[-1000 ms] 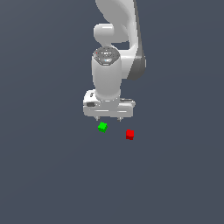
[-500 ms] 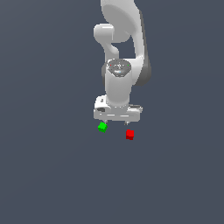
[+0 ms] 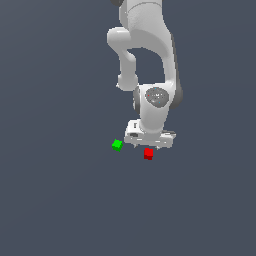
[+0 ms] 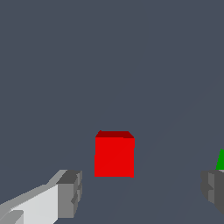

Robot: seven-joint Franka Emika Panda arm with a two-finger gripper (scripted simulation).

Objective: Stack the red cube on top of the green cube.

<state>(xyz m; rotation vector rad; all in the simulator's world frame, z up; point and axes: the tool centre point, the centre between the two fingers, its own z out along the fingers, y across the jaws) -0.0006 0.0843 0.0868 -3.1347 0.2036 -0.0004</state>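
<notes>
The red cube lies on the grey floor, just below my white gripper in the exterior view. In the wrist view the red cube sits between the lines of the two grey fingertips, slightly beyond them and not touched. The gripper is open and holds nothing. The green cube rests on the floor a short way toward the exterior view's left of the red one. Only a corner of the green cube shows in the wrist view, behind the other fingertip.
The white arm rises from the gripper to the top of the exterior view. Plain grey floor surrounds both cubes.
The gripper has moved toward the exterior view's right and come lower, from near the green cube to right above the red cube. Both cubes stay where they were.
</notes>
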